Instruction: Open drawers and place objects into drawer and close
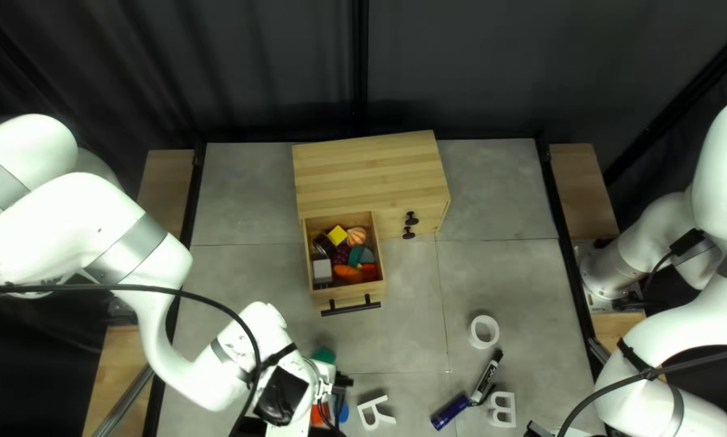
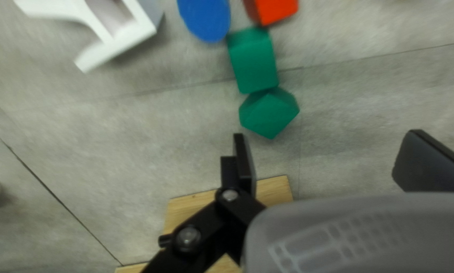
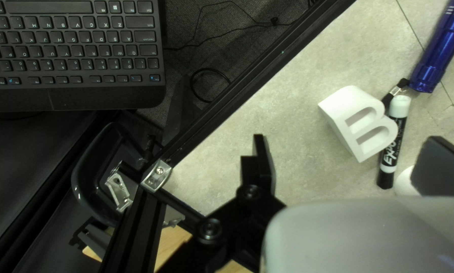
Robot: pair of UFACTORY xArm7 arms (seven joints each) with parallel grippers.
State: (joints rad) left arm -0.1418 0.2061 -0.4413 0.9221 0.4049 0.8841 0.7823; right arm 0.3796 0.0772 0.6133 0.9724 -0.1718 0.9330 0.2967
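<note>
Gray tiles [image 1: 493, 283] cover the table, and a dark curtain [image 1: 250, 73] hangs behind. The drawer [image 1: 331, 301] is open. The left gripper [image 2: 327, 134] is spread wide; I think it should get the gem [image 2: 269, 112] next. Line the gem up midway, go straight down, then pinch softly so it won't roll. The gem is green, with flat sides, ahead of one finger and touching the green block [image 2: 253, 60]. The right gripper [image 3: 346, 137] is spread too, pinching nothing.

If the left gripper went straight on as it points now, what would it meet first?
Probably the faceted green block just ahead of the left gripper, or else the tabletop right beside it; depth is unclear.
</note>
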